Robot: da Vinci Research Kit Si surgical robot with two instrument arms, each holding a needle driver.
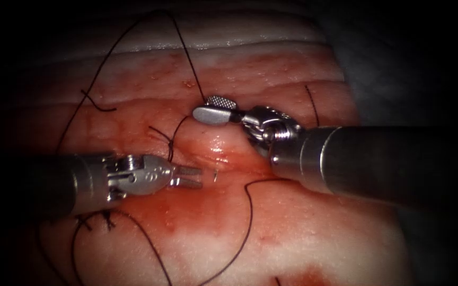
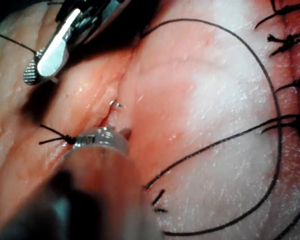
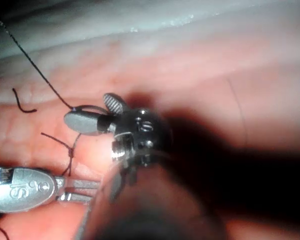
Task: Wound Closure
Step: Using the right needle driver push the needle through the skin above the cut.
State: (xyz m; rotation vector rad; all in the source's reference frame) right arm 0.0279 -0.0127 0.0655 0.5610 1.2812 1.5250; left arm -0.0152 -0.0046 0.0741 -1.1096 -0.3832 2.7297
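The needle (image 1: 216, 174) is almost all buried in the tissue (image 1: 303, 233); only a short bright tip shows at the cut (image 1: 223, 159), just to the right of the left tool's (image 1: 193, 177) jaws and not touching them; in the left wrist view the same small metal tip (image 2: 116, 104) rises out of the groove of the cut, a little beyond that tool's own tip (image 2: 121, 134). Neither tool holds the needle.

The left tool lies across the tissue from the left side, its jaws nearly parallel with a thin gap between them, and nothing is gripped in them; the right wrist view shows these two jaws (image 3: 82, 190) side by side and bare.

The right tool (image 1: 214, 108) comes in from the right and its jaws stand apart, one serrated face turned up; the thread (image 1: 186, 58) runs down from the top of the tissue and reaches these jaws at their tip; in the right wrist view the thread (image 3: 40, 75) ends at the tip of the jaws (image 3: 92, 116), but I cannot tell if it is really clamped or only lies against them.

A knot with short ends (image 1: 169, 140) sits on the cut between the two tools; another long loop of thread curves over the tissue below the right tool; red fluid (image 1: 208, 212) wets the tissue around the cut; finished stitches (image 1: 99, 221) lie under the left tool's shaft.
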